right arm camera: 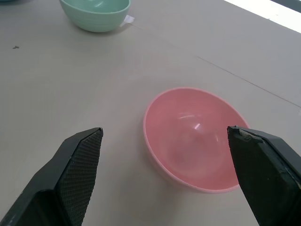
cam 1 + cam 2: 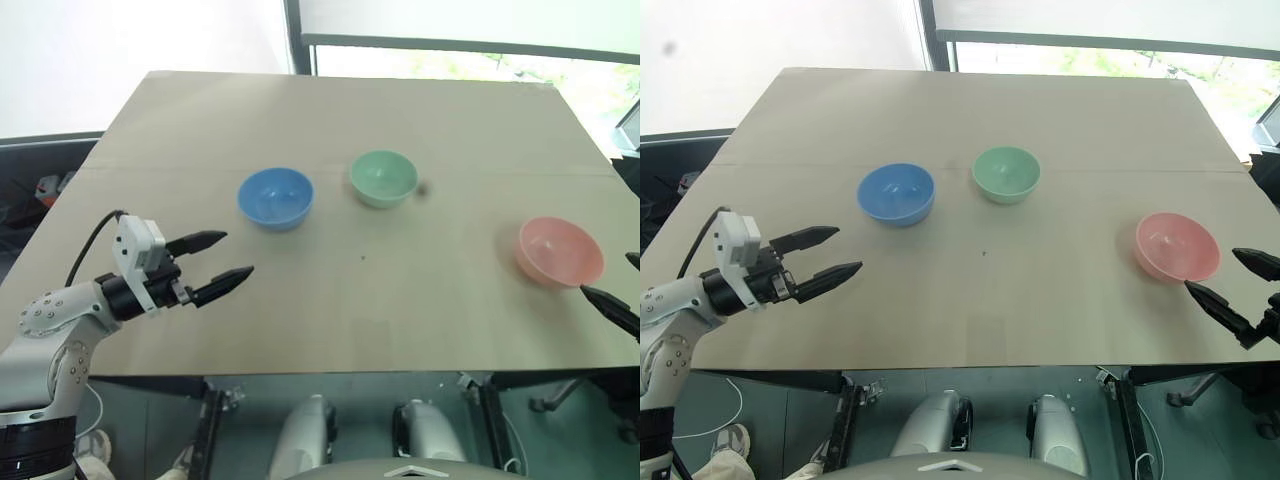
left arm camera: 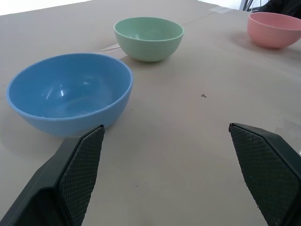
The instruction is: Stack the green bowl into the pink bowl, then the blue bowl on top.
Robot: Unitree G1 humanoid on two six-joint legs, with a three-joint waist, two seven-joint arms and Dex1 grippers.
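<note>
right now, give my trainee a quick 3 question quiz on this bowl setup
1. True or false: the green bowl already sits inside the pink bowl.
2. Which bowl lies nearest the left gripper? A pink, B blue, C green.
3. Fill in: both the left gripper and the right gripper are ____ and hold nothing.

Key: 1 false, all three bowls stand apart on the table. 2 B, the blue bowl. 3 open.
</note>
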